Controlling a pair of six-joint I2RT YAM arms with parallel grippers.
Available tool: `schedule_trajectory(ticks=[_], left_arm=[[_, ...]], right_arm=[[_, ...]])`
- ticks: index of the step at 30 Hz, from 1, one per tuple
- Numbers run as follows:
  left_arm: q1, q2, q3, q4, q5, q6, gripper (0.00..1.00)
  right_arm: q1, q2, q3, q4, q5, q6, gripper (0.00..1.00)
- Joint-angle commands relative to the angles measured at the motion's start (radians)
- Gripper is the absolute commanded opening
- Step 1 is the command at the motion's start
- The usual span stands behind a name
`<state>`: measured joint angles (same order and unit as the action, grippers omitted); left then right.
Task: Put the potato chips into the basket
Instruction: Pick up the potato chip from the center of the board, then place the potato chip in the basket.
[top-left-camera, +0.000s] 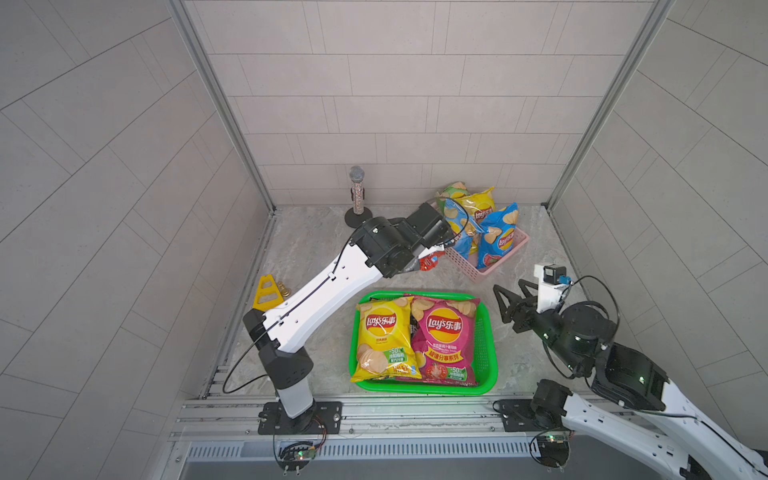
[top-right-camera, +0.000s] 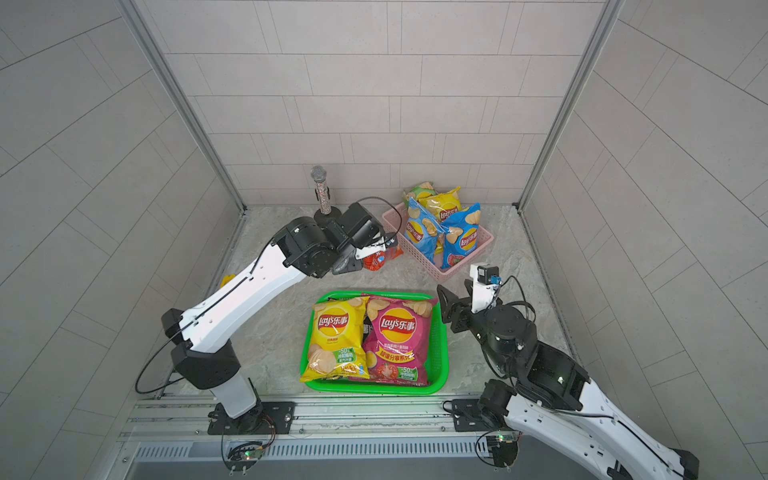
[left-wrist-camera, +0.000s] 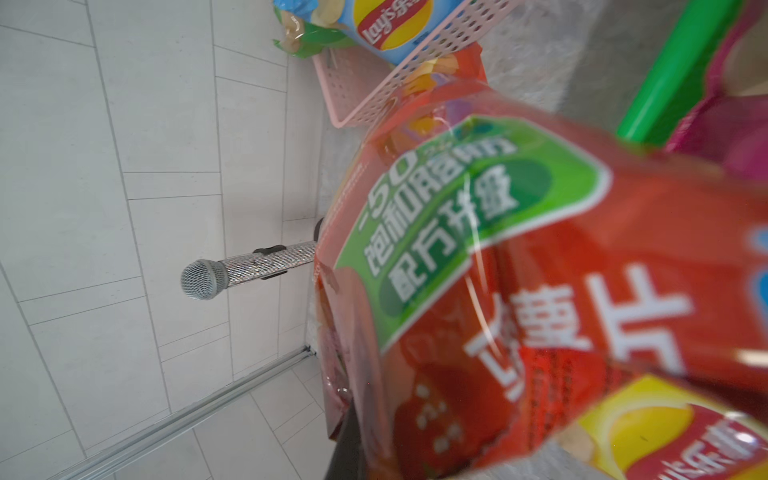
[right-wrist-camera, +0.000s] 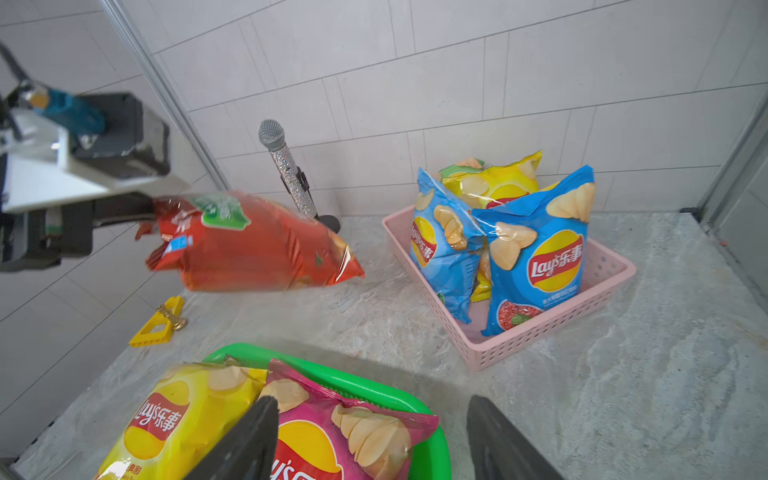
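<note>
L gripper (right-wrist-camera: 145, 212) clamped on red bag (right-wrist-camera: 253, 245) edge; bag hangs above table (top-left-camera: 307, 245), just beyond green basket (top-left-camera: 419, 389) far rim. Best: swing over basket centre, go low, then release. R gripper (top-left-camera: 508, 287) wide, empty, beside basket.

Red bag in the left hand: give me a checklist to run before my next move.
1. Left hand shut on the red bag: ok, pinched at one end.
2. Grip depth: cannot tell, the foil hides the pads.
3. Red bag off the table: ok, it hangs above it in the right wrist view.
4. Right hand out of the way: ok, open, empty, beside the green basket.
5. Free floor in the green basket: not ok, the yellow bag and magenta bag cover most of it.
6. Microphone clear: ok, upright behind the left arm.
</note>
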<state>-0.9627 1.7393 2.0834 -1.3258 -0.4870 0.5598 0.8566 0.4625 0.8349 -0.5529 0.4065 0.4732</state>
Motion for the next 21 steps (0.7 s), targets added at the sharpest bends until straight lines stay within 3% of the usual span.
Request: schedule_trajectory(ticks=[1,10,21], left_arm=[[-0.075,-0.009,0.044,-0.171,0.005,-0.186,0.00],[-0.201,-0.040,-0.007,-0.201,0.160,-0.272,0.00],[-0.295,0.071,-0.072,-0.211,0.085,-0.346,0.00]], right_arm=[[-0.002,-0.028,0.024,-0.091,0.059,0.005,0.75],[-0.002,-0.041,0.027,-0.150,0.047,0.029,0.75],[-0.002,-0.017,0.037,-0.131,0.026,0.039,0.75]])
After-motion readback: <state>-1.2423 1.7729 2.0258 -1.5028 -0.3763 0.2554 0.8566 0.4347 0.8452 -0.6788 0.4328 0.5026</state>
